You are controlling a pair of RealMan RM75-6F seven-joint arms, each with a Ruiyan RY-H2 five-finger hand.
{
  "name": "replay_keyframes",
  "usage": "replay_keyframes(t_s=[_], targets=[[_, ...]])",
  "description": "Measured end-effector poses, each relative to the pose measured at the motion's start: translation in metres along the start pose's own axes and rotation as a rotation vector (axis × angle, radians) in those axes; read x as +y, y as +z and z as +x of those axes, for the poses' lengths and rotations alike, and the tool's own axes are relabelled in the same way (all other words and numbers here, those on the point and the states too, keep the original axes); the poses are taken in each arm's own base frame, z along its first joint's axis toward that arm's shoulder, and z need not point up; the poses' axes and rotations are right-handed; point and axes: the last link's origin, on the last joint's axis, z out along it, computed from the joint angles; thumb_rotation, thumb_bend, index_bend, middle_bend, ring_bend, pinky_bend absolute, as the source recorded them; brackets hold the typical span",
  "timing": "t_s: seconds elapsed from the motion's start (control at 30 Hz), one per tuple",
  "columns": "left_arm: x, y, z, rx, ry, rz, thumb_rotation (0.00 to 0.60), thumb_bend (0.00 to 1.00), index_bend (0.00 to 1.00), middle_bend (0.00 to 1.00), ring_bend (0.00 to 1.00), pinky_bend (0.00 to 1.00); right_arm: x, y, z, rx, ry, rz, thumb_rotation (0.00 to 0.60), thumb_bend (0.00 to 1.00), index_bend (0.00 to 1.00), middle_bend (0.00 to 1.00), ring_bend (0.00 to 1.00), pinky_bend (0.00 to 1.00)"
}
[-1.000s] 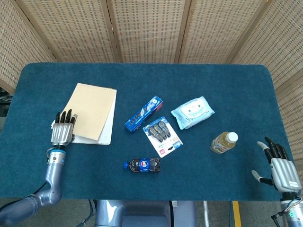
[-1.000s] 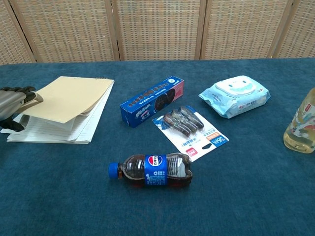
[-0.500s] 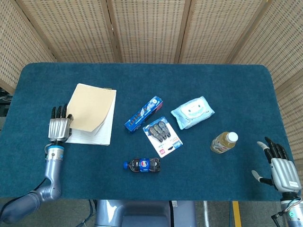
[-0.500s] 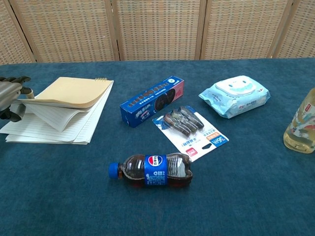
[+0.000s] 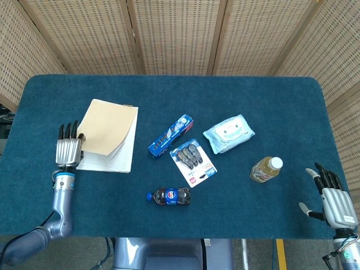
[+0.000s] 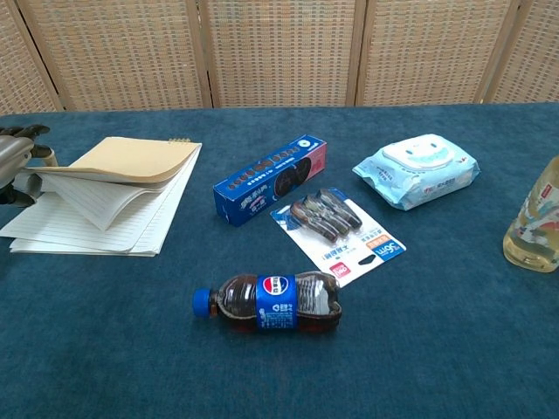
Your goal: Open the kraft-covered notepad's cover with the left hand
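Head view: the left hand [image 5: 68, 151] is drawing back toward the table's left edge and lifting, carrying the near-left corner of the kraft cover [image 5: 106, 128] with it. A second ago the cover was lying almost flat over the notepad [image 5: 110, 152]; now it is curling up and exposing more of the lined sheets below. The hand is pinching that corner at its thumb side, its other fingers pointing away up the table. The notepad is lying on the left part of the blue table [image 5: 169, 93], spiral binding at its far edge. My reading is that the opening is under way but unfinished, since the cover is not yet folding back over the binding. The right hand [image 5: 333, 201] is hovering at the table's near-right corner, holding nothing, fingers spread. Bare cloth beyond the binding is leaving room for the cover to swing over; the biscuit box [image 5: 170, 135] is lying to the right, apart.

Chest view: the left hand [image 6: 16, 166] is showing only partly at the frame's left edge, gripping the raised cover [image 6: 122, 161] with several loose pages lifting beneath it. Taking pages along could be a risk. The cola bottle [image 6: 271, 305], clip card [image 6: 336, 231], wipes pack [image 6: 417, 170] and tea bottle [image 6: 534, 218] are all lying well clear.
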Motion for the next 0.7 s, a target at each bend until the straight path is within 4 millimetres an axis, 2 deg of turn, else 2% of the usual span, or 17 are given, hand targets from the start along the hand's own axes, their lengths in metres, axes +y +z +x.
replay_keyframes(t_s=[0.7], targets=[[-0.003,-0.035,0.011,0.041,-0.008,-0.069,0.600,0.68,0.78,0.00,0.00,0.00,0.000,0.000,0.000,-0.001,-0.002,-0.002,0.600,0.26,0.11,0.00,0.00,0.00]])
